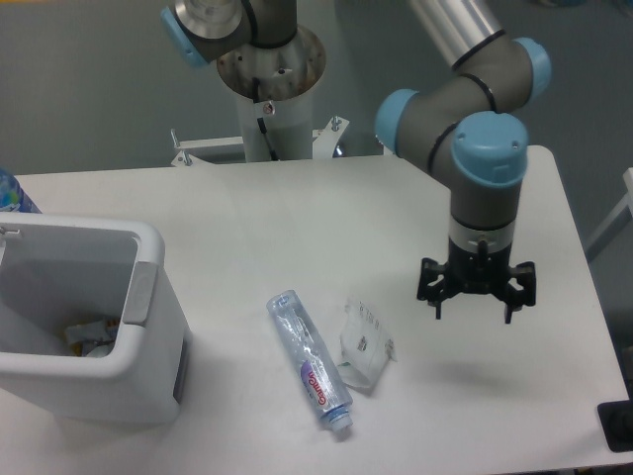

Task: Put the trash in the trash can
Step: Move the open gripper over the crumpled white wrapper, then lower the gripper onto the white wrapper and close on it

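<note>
A clear plastic water bottle (311,359) with a red-and-blue label lies on its side on the white table, cap toward the front. A small clear plastic pouch (363,345) with a dark mark lies just right of it. The white trash can (148,297) stands at the left front, with some yellow scraps inside. My gripper (475,307) hangs above the table to the right of the pouch, pointing down, fingers spread open and empty.
The arm's base column (272,89) stands at the back centre of the table (297,218). A blue-capped object (12,193) shows at the far left edge. A dark object (618,426) sits at the table's front right corner.
</note>
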Robot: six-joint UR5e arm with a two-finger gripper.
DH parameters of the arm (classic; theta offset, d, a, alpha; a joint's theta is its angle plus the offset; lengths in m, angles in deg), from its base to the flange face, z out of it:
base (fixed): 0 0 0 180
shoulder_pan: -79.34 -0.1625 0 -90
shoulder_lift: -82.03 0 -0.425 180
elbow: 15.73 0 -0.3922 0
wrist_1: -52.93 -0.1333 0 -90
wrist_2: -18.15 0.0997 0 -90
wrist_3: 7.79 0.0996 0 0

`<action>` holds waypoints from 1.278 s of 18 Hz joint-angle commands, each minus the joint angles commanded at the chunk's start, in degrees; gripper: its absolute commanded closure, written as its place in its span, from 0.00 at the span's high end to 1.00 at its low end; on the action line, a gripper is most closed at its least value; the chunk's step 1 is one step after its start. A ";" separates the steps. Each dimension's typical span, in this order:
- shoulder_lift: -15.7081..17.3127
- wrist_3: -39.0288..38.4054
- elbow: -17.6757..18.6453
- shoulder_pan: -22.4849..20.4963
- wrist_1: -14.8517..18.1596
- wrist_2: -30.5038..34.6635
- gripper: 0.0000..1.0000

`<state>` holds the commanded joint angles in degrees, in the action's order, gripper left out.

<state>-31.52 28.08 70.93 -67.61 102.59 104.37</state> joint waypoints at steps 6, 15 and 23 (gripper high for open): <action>-0.53 -1.85 1.23 3.33 -1.05 0.35 1.00; -2.11 -1.41 4.13 3.87 -0.62 -0.88 1.00; -3.08 -1.77 6.32 4.48 -0.26 -0.97 1.00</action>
<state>-34.60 26.31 77.26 -63.13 102.33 103.40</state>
